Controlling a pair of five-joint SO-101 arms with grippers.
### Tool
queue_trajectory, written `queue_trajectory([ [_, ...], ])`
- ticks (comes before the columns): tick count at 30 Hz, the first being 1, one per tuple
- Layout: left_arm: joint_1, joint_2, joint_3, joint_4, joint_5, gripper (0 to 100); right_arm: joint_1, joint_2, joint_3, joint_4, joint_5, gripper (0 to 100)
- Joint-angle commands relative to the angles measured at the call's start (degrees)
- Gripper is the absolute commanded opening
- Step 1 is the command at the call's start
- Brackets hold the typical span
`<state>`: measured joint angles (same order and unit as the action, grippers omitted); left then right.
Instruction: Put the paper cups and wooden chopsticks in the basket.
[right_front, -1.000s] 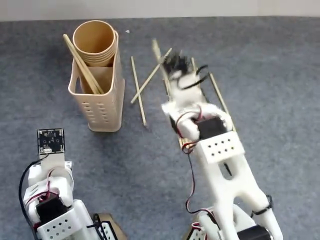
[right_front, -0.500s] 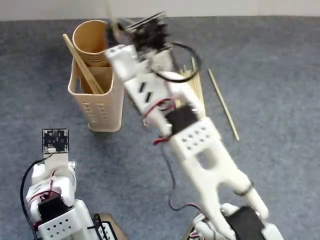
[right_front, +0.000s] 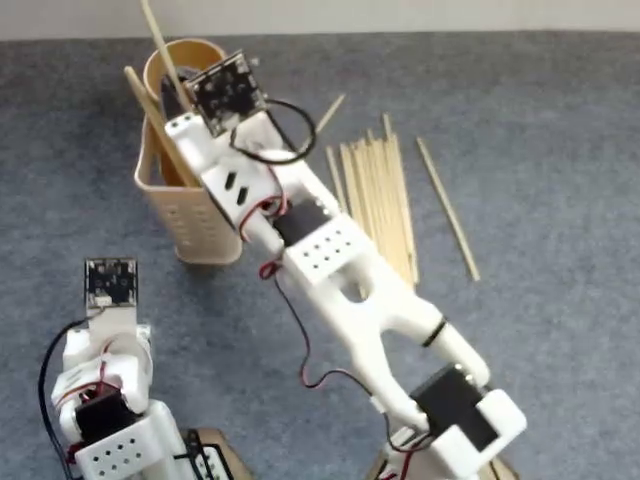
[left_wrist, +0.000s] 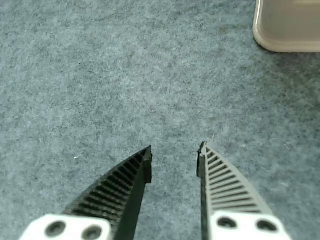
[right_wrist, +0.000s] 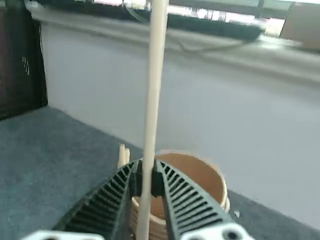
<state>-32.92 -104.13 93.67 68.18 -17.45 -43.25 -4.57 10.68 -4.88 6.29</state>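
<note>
Between the right jaws, one wooden chopstick (right_wrist: 155, 75) is standing nearly upright. Both jaws are pressing against its lower part with no gap, so the right jaws are gripping it. Just beyond and below those jaws, the stack of paper cups (right_wrist: 200, 175) is sitting mouth up, and two chopstick ends (right_wrist: 122, 153) are poking up just beside the stack's rim.

High view: the right arm (right_front: 330, 260) is stretching diagonally across the desk (right_front: 560, 110), with its jaws hanging over the cup end of the basket (right_front: 205, 225). The gripped chopstick's upper end is sticking out past the cup rim toward the desk's far edge. The cup stack is resting inside the basket, under the jaws. The chopsticks already in the basket are leaning beside the cups.

Behind the right jaws, alongside the arm, a pile of chopsticks (right_front: 380, 195) is lying flat on the desk, roughly parallel. One single chopstick (right_front: 447, 208) is lying apart from the pile, farther from the jaws. An angled chopstick (right_front: 332, 108) is lying near the pile's far end, closer to the jaws.

The left jaws are standing open, tips apart, hovering above grey desk surface. A corner of the basket is showing ahead of them, well apart from the tips. The left arm (right_front: 100, 390) is sitting at the near desk edge.
</note>
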Motion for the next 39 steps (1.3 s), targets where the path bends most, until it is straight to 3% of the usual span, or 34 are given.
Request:
queue_trajectory([
  [1,0.8,-0.1,-0.2,-1.1,-0.4,17,-0.7,-3.0,-0.5,1.5,-0.7,9.4],
  [8,0.8,-0.1,-0.2,-1.1,-0.4,17,-0.4,-3.6,-0.9,7.5,-0.7,11.5],
  [14,0.8,-0.1,-0.2,-1.1,-0.4,17,0.7,-12.3,-1.0,35.3,-0.5,8.2],
  [19,0.8,-0.1,-0.2,-1.1,-0.4,17,14.0,-21.3,-1.1,56.3,-0.3,4.1],
  [24,0.8,-0.1,-0.2,-1.1,-0.4,17,29.0,-22.2,-0.8,67.2,4.5,4.1],
  [31,0.8,-0.1,-0.2,-1.1,-0.4,17,31.7,-3.0,3.5,68.4,8.2,4.3],
  [39,0.8,-0.1,-0.1,-1.1,-0.4,17,32.0,13.8,4.4,54.9,7.9,12.4],
])
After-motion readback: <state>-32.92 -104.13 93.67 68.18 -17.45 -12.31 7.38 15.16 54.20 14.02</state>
